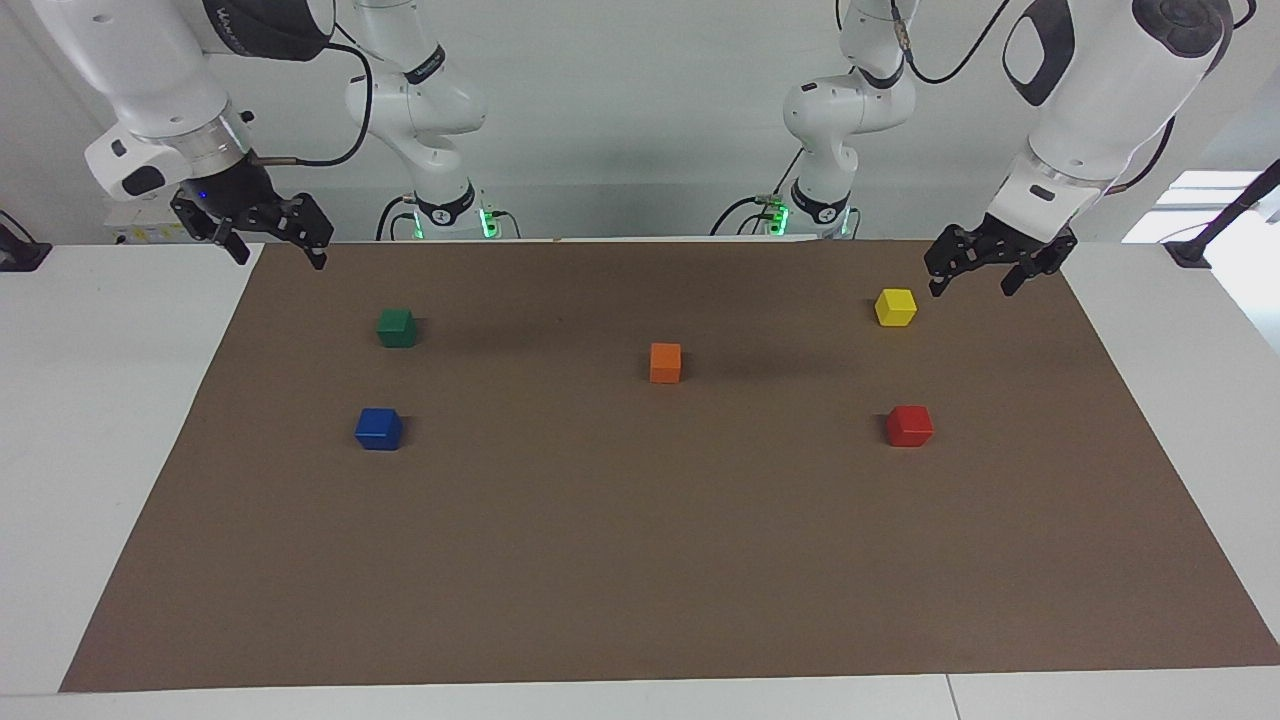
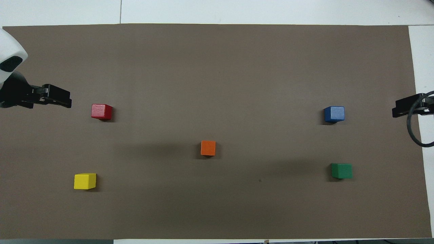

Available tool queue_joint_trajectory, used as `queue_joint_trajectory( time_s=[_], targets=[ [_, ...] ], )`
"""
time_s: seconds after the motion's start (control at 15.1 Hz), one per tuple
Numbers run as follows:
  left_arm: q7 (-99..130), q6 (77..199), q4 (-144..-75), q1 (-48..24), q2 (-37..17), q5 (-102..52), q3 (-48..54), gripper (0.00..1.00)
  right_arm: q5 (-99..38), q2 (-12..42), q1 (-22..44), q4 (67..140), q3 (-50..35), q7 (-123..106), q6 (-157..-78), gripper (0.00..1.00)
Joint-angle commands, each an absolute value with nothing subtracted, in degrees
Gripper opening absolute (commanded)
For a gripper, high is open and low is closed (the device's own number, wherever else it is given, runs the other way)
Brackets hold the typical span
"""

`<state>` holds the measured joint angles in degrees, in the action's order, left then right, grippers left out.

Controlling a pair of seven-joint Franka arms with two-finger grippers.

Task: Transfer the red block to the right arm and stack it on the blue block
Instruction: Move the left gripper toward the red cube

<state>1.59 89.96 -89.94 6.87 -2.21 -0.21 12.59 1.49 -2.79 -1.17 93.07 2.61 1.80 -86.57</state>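
Observation:
The red block sits on the brown mat toward the left arm's end. The blue block sits on the mat toward the right arm's end, about as far from the robots as the red one. My left gripper hangs open and empty in the air over the mat's edge at its own end. My right gripper, with its blue light, hangs open and empty over the mat's edge at its own end.
An orange cube sits mid-mat. A yellow cube lies nearer to the robots than the red block. A green cube lies nearer to the robots than the blue block. The brown mat covers the white table.

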Motion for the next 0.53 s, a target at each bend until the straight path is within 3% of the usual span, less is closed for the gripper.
queue_joint_trajectory(
  time_s=[0.0,0.46],
  targets=[
    [0.97,90.79,-92.02,7.21,-0.62,-1.32,12.3,1.0,1.49,-3.6,-1.93,93.6,2.02,0.44,-85.87,1.0],
    [1.14,88.15,-92.37,7.91,0.62,-1.41,12.39,1.0,1.49,-3.6,-1.93,93.6,2.02,0.44,-85.87,1.0]
  ],
)
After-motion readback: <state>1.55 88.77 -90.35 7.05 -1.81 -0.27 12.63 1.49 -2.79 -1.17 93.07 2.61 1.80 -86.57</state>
